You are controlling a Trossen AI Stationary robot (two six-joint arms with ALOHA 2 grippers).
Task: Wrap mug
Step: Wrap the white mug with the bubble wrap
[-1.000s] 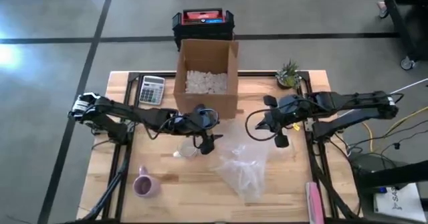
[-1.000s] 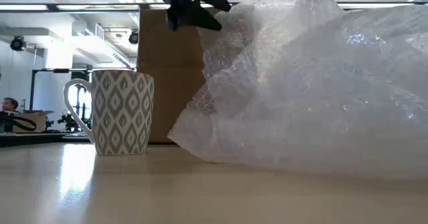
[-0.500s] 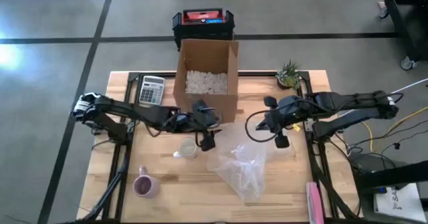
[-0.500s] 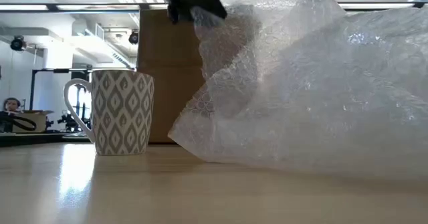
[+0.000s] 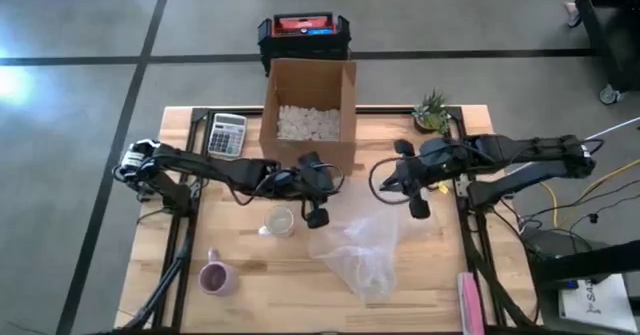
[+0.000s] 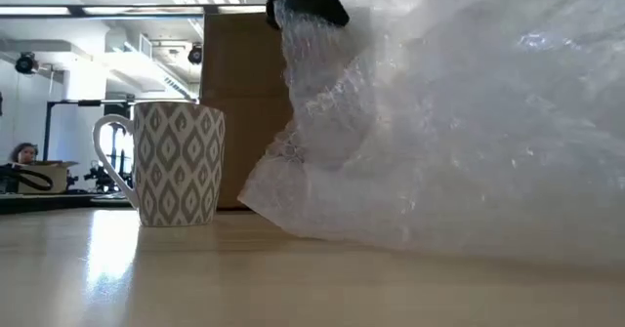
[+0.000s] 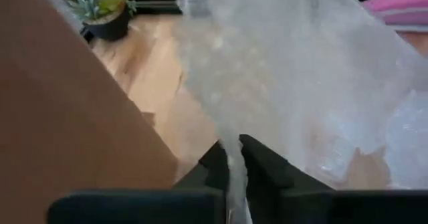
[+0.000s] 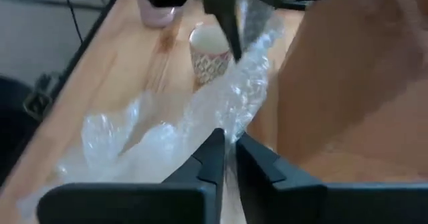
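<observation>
Bubble wrap (image 5: 362,250) higher, patterned mug (image 6: 177,164) bare.

Clear glossy bubble wrap (image 5: 362,250), patterned glazed mug (image 6: 178,163), wood table (image 5: 250,290)

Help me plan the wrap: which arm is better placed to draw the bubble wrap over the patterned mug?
Left, probably. Its claw pinches the bubble wrap right beside the mug, while the right claw holds the far edge, away from it.
</observation>
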